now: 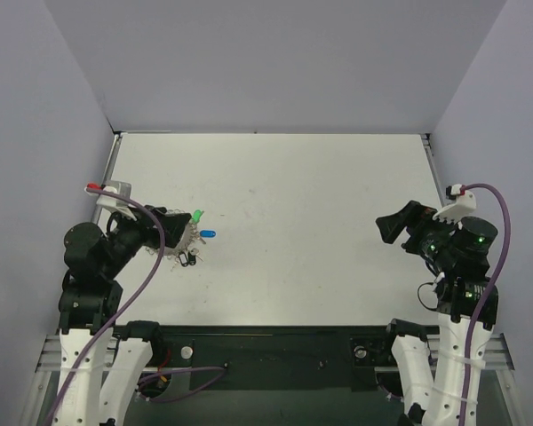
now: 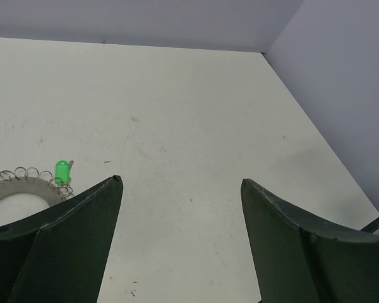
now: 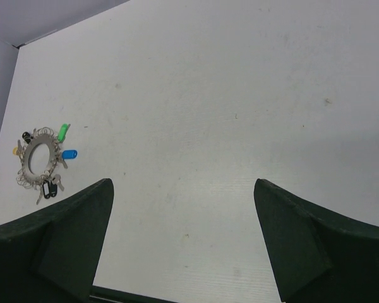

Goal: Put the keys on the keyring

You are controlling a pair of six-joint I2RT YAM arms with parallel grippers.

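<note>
Worktop (image 3: 208, 95) is carrying one keyring (image 3: 39, 158), a silvery loop edged with small wire coils. Six heads are fanning at its rim: one green key (image 3: 63, 131), one blue key (image 3: 69, 153), one yellow key (image 3: 15, 150) and three black keys (image 3: 48, 189). The left gripper (image 2: 180, 182) is hanging spread, its left finger partly covering the ring. The right gripper (image 3: 182, 183), also spread, is holding nothing, with the ring far to its left.
</note>
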